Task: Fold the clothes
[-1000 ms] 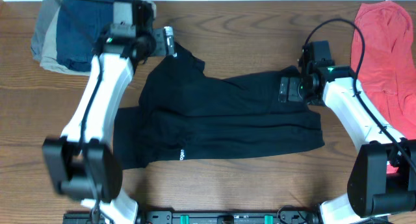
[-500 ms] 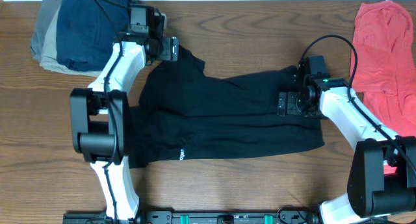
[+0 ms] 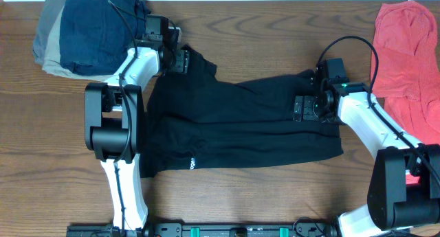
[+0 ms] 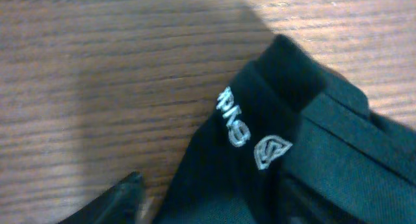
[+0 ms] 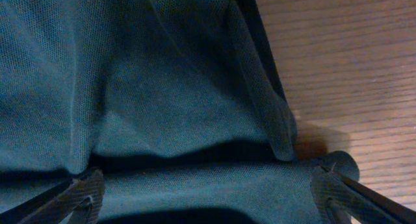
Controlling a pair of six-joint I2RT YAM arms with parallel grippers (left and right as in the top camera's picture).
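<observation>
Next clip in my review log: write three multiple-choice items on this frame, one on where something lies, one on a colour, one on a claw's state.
1. Where does the red garment lie?
A) in the centre
B) at the far right
C) at the far left

2. What colour is the middle garment?
A) grey
B) red
C) black

3. How does the right claw stand?
A) open over the middle garment
B) shut on the red garment
C) out of view

Answers:
1 B, the overhead view shows it at the right edge.
2 C, it reads black from above.
3 A, its wrist view shows both fingers wide apart with dark cloth beneath.
</observation>
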